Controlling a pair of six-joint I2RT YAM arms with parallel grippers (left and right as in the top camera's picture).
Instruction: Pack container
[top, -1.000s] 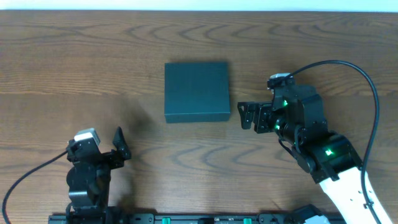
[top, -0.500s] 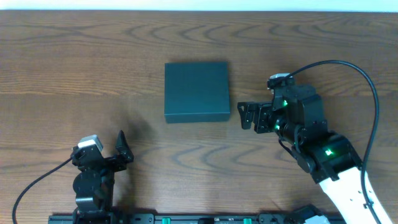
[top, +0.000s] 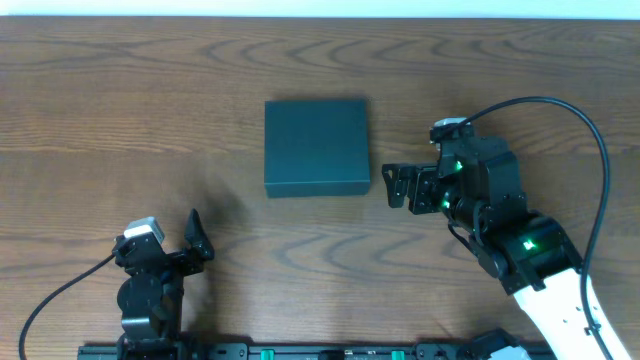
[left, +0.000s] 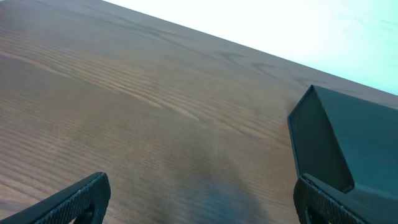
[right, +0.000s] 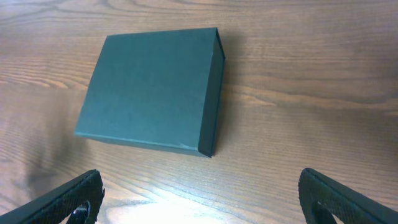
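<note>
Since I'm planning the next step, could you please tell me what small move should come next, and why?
Probably ease the right gripper toward the container to lift its lid: the container lies closed, that gripper stands open just beside its right edge, and the left gripper is farther off.

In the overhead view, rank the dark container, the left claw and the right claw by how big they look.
1. The container, clearly largest.
2. The right claw; both claws stand open, but the right looks larger.
3. The left claw, its fingers in plain view.
</note>
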